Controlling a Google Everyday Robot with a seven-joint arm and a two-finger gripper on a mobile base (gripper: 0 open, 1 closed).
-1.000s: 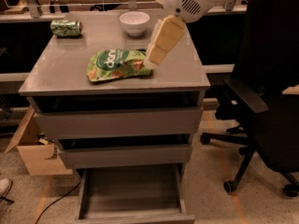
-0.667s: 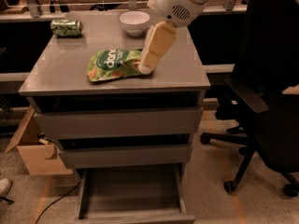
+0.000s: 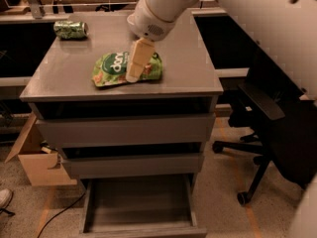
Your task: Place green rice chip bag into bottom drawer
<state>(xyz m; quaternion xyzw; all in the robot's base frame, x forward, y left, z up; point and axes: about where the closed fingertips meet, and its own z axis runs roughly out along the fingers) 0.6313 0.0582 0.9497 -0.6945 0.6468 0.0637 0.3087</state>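
The green rice chip bag (image 3: 115,69) lies flat on the grey cabinet top (image 3: 69,78), near its front middle. My gripper (image 3: 136,63) hangs from the large white arm and points down onto the bag's right half, still well above it. The bottom drawer (image 3: 141,205) is pulled out at the foot of the cabinet, and its bare grey floor shows. The two upper drawers (image 3: 124,130) are pushed in.
A small green drink can (image 3: 71,29) lies at the back left of the cabinet top. A black office chair (image 3: 270,128) stands to the right. An open cardboard box (image 3: 34,157) and a cable sit on the floor at the left.
My gripper has moved left and down from the bag's right edge to over the bag. The white bowl is now hidden behind the arm. The bag has not moved.
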